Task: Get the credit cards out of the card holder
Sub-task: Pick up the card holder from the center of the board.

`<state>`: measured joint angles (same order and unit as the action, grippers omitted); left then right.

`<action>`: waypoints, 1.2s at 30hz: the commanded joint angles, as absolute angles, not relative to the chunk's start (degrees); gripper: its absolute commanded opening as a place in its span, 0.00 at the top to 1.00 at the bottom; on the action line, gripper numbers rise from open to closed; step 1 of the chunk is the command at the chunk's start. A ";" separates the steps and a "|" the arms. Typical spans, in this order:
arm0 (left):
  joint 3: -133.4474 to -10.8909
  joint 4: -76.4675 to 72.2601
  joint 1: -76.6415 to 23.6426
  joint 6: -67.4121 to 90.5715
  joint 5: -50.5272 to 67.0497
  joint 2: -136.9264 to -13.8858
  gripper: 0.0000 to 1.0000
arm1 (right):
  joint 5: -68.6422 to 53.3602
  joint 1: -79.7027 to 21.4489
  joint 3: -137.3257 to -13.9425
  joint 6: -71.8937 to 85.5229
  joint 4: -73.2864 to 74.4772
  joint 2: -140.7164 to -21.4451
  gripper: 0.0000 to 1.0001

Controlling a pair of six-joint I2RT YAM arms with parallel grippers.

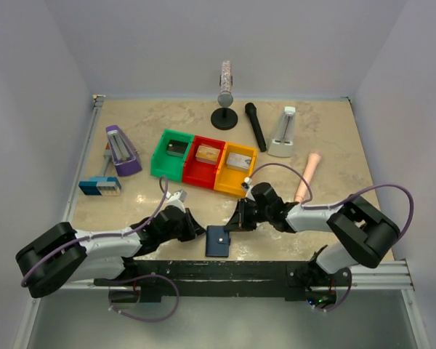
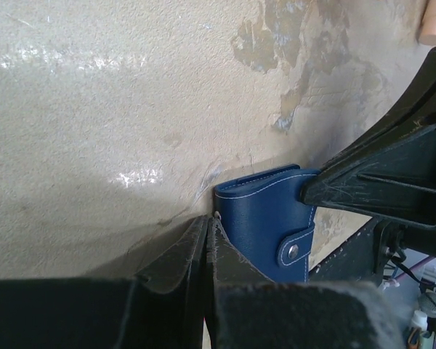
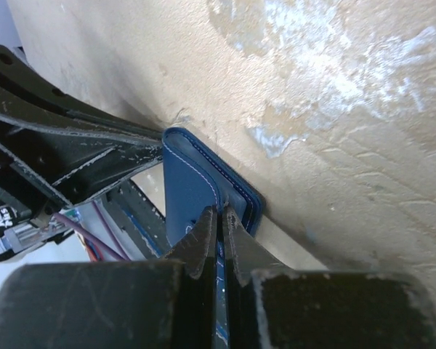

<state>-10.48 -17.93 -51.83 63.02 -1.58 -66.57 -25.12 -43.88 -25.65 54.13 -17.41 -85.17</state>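
The card holder [image 1: 219, 241] is a dark navy wallet, folded shut, lying near the table's front edge between my two arms. Its snap strap [image 2: 294, 251] is fastened. No credit cards show; they are hidden or out of view. My left gripper [image 1: 199, 231] is shut, its tips [image 2: 211, 217] touching the wallet's left corner [image 2: 254, 218], with nothing visible between the fingers. My right gripper [image 1: 234, 222] is shut on the wallet's edge: a thin blue strip shows between its fingers [image 3: 220, 212], with the blue cover [image 3: 189, 193] beyond them.
Green [image 1: 171, 153], red [image 1: 206, 160] and yellow [image 1: 236, 166] bins with small boxes stand mid-table. Behind are a black microphone [image 1: 256, 126], a stand [image 1: 224, 116], a white metronome [image 1: 284, 132] and a purple one [image 1: 121, 151]. A blue-and-white gadget [image 1: 100, 185] lies left, a pink rod [image 1: 307, 177] right.
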 commanded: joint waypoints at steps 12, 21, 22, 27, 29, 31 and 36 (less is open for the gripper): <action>-5.37 -8.70 -52.38 59.77 -13.26 -43.36 0.58 | -20.92 -44.03 -33.04 39.82 5.35 -63.20 1.00; -4.92 -12.82 -52.03 54.24 -11.26 -25.85 0.33 | -27.15 -43.95 -39.46 36.04 13.27 -56.52 1.00; -4.75 -14.57 -52.03 53.10 -9.51 -24.88 0.33 | -28.03 -44.03 -40.16 35.95 13.53 -56.17 1.00; -3.96 -23.10 -51.86 48.87 -1.69 -21.62 0.32 | -33.65 -43.95 -43.15 35.95 14.15 -54.85 1.00; -4.13 -25.21 -51.77 48.17 1.21 -21.62 0.31 | -36.46 -44.03 -44.20 36.21 13.54 -54.32 1.00; -4.39 -26.98 -51.77 48.08 3.59 -22.14 0.28 | -38.40 -43.86 -45.26 36.30 13.45 -53.97 1.00; -6.85 -28.91 -51.68 49.39 9.30 -26.09 0.21 | -39.81 -44.03 -47.19 36.56 13.71 -53.26 1.00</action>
<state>-4.36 -23.14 -52.10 50.72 2.09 -23.18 -35.59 -43.97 -43.62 37.04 14.52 -54.78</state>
